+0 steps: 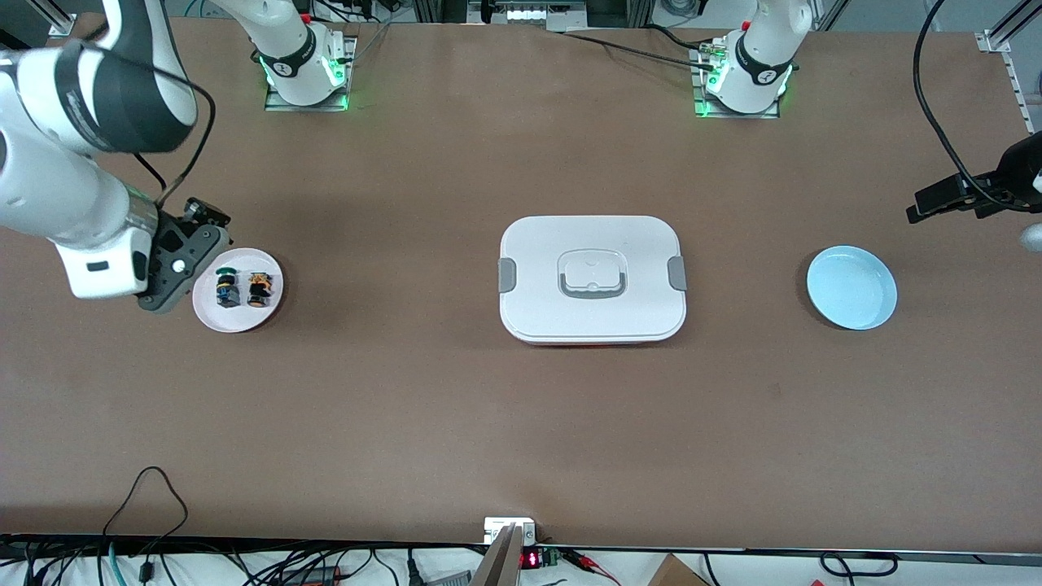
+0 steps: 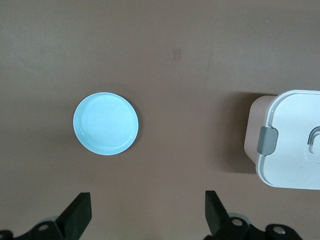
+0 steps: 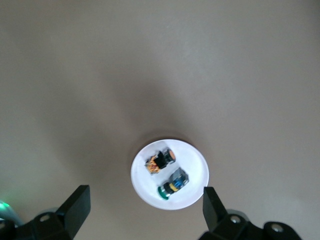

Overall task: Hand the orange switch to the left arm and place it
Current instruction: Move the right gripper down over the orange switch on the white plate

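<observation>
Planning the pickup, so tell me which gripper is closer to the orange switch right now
Right. The right gripper, open, hangs beside the white plate holding the orange switch. The left gripper, open, waits at the table's left-arm end near the blue plate, past the box.

This is a robotics lab. 2 white jointed robot arms (image 1: 309, 61) (image 1: 753, 69) stand bolted on metal base plates with green lights along one edge of a wide bench covered in plain brown sheet (image 1: 456, 423). Aluminium frame rails (image 1: 1005, 61) stand at its corners, and loose black cables (image 1: 146, 505) with a small red digital readout (image 1: 530, 559) run along the edge nearest the front camera.
</observation>
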`<action>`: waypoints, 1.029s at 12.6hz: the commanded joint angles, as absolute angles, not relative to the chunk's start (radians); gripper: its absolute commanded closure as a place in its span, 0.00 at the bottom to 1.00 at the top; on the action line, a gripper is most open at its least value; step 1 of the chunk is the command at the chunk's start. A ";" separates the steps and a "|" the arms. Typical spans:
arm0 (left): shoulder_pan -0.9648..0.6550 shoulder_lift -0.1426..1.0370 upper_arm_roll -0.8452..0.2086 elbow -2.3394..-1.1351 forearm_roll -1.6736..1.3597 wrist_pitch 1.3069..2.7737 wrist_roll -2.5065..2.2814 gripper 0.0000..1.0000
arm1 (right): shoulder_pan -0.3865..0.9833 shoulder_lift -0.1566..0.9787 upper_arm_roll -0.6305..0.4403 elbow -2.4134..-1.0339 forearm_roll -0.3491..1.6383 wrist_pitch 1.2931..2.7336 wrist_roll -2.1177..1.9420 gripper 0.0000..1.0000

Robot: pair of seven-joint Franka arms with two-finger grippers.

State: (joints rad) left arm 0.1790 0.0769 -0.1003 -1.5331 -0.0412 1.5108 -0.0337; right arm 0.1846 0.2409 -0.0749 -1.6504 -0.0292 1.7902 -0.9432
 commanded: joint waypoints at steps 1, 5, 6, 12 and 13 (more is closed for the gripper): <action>0.181 0.090 -0.100 -1.505 -0.051 1.505 -0.009 0.00 | 0.158 0.219 -0.071 -1.805 -0.031 1.948 -1.121 0.00; 0.183 0.090 -0.098 -1.505 -0.051 1.505 -0.008 0.00 | 0.132 0.268 -0.071 -1.897 -0.034 2.089 -1.296 0.00; 0.183 0.091 -0.098 -1.505 -0.051 1.505 -0.009 0.00 | 0.120 0.281 -0.071 -1.940 -0.025 2.133 -1.340 0.00; 0.183 0.089 -0.098 -1.505 -0.051 1.503 -0.009 0.00 | 0.054 0.357 -0.071 -2.133 -0.020 2.462 -1.450 0.00; 0.183 0.089 -0.098 -1.505 -0.051 1.503 -0.009 0.00 | 0.052 0.357 -0.071 -2.161 -0.021 2.502 -1.450 0.00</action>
State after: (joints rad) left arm 0.1793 0.0769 -0.0998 -1.5331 -0.0412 1.5108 -0.0318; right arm 0.0654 0.3666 -0.0792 -2.1107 -0.0292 2.4360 -1.4174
